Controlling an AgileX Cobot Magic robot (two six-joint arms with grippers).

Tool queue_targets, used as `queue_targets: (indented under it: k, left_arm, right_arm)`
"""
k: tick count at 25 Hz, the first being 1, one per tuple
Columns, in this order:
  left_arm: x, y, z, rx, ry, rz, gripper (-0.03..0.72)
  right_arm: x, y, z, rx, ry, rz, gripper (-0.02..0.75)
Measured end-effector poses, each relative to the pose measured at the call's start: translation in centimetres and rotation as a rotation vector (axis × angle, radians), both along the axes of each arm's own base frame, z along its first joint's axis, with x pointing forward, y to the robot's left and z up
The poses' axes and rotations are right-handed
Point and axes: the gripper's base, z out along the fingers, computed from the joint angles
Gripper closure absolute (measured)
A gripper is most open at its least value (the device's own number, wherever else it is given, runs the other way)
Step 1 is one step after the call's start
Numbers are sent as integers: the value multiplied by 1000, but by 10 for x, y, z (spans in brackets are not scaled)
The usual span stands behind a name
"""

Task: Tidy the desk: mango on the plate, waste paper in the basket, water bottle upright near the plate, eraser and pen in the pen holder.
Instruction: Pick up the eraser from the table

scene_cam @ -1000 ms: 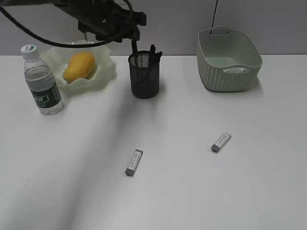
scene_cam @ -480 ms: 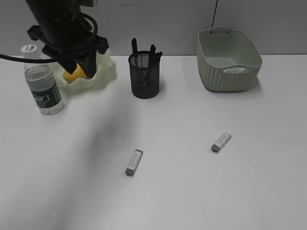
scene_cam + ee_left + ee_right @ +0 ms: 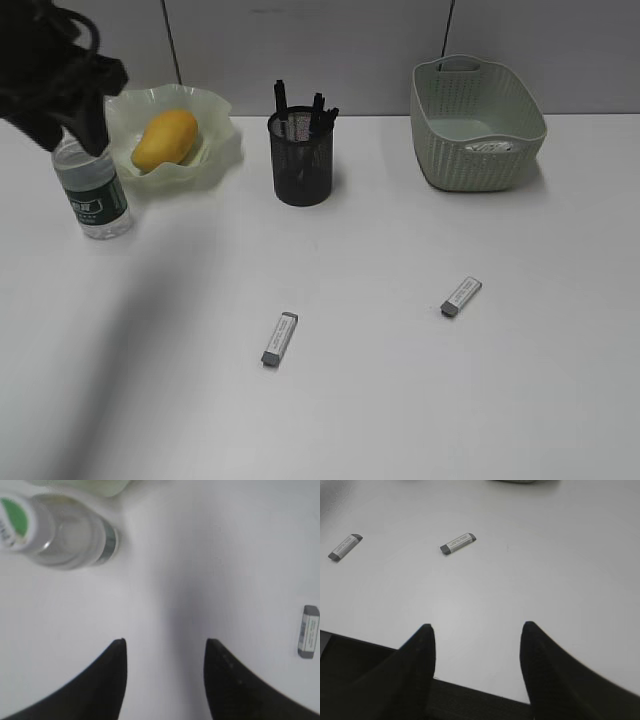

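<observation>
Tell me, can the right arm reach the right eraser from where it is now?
Probably yes. The right gripper is open and empty, and only bare desk lies between it and the right eraser; nothing stands in the way.

A: What does the left arm (image 3: 50,85) look like from the exterior camera?

B: A bulky, matte black mass at ten o'clock in the picture, angular in outline, with a thick black cable looping over its top. It is blurred, so no screws or markings can be made out.

A: And the left gripper (image 3: 165,680) from its wrist camera?

B: Two black fingers (image 3: 107,685) rising from six o'clock, broad at the base and tapering to rounded tips, smooth and unmarked.

A: The right gripper (image 3: 476,670)?

B: The same build: two dark, curved fingers (image 3: 410,675) narrowing to blunt points, plain matte surfaces, no lettering visible.
</observation>
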Motion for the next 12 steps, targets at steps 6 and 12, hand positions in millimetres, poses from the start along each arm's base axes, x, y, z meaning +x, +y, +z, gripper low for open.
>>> queue_targets:
  k: [6, 12]
  left_arm:
    - [-58, 55, 8, -12, -24, 117, 305]
    - [-127, 87, 15, -43, -158, 201, 305]
  right_arm:
    - [2, 1, 0, -4, 13, 0, 302]
    - [7, 2, -1, -12, 39, -2, 302]
